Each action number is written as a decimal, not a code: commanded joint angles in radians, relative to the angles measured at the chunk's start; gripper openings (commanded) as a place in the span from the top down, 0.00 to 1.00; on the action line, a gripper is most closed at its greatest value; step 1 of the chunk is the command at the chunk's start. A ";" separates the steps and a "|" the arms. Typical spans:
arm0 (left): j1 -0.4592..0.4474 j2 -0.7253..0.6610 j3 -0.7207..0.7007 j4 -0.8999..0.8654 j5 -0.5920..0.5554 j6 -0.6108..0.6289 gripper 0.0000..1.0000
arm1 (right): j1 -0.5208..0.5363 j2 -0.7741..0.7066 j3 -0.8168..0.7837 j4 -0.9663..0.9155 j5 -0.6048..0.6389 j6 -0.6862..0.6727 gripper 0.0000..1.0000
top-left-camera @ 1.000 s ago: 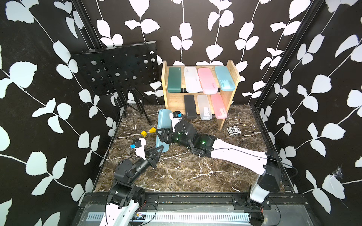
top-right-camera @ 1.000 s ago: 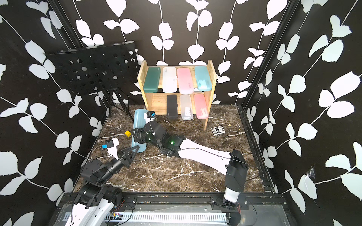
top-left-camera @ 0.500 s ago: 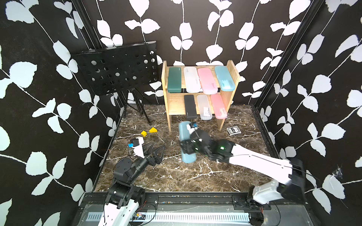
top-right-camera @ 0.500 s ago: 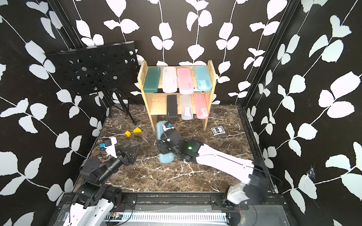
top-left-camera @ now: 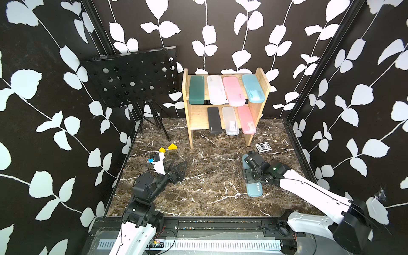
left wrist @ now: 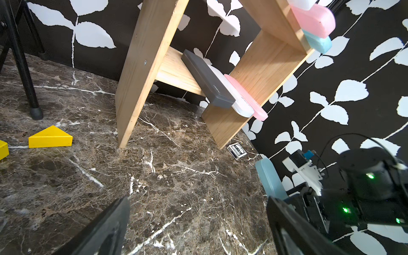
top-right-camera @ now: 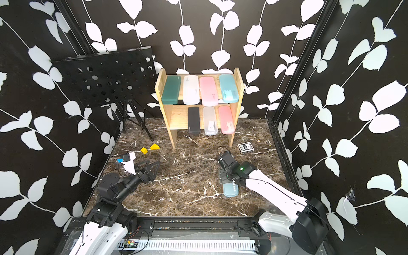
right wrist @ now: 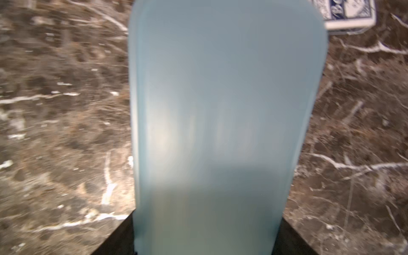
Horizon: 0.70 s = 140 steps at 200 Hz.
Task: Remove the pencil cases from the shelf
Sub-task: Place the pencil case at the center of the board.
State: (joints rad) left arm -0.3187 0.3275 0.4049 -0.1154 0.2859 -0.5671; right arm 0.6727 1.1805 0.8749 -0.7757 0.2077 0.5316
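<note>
Now our right pincer [top-left-camera: 251, 176] is clamped across the middle of the teal case [top-left-camera: 255, 190], low over the right side of the desk [top-left-camera: 209, 181] and well clear of the shelf [top-left-camera: 264, 82]. Its wrist view shows that case [right wrist: 220, 110] running out between the fingers, blurred, and we cannot tell whether it touches the desk. Just past its far end lies a small card box [top-left-camera: 263, 147].

Our left pincer [top-left-camera: 178, 163] is held high over the left side of the desk, fingers wide apart with nothing between them. Two yellow blocks [top-left-camera: 172, 146] lie just beyond it.

At the back, the shelf's upper tier carries four cases side by side: the dark green case [top-left-camera: 196, 89], the upper clear case [top-left-camera: 216, 89], the upper pink case [top-left-camera: 233, 90] and the light blue case [top-left-camera: 252, 88]. The lower tier holds the black case [top-left-camera: 214, 120], the lower clear case [top-left-camera: 230, 121] and the lower pink case [top-left-camera: 246, 119], crowded toward its right end, their front ends jutting past the board. A black music stand [top-left-camera: 132, 79] stands left of the shelf.
</note>
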 commanded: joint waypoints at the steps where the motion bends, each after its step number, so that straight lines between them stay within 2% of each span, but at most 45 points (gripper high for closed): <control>1: -0.004 0.011 -0.016 0.051 -0.002 0.012 0.04 | -0.082 0.018 -0.034 0.013 -0.021 -0.072 0.37; 64: -0.003 0.015 -0.037 0.071 0.001 0.014 0.04 | -0.323 0.103 -0.098 0.174 -0.131 -0.268 0.37; 73: -0.003 0.018 -0.038 0.071 0.001 0.018 0.04 | -0.362 0.116 -0.093 0.174 -0.189 -0.287 0.36; 97: -0.003 0.033 -0.041 0.080 0.001 0.022 0.03 | -0.406 0.184 -0.066 0.195 -0.217 -0.338 0.36; 140: -0.003 0.042 -0.039 0.082 0.000 0.024 0.03 | -0.469 0.364 0.036 0.109 -0.238 -0.468 0.34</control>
State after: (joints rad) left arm -0.3187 0.3683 0.3763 -0.0750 0.2871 -0.5591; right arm 0.2386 1.4834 0.8387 -0.6254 -0.0055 0.1638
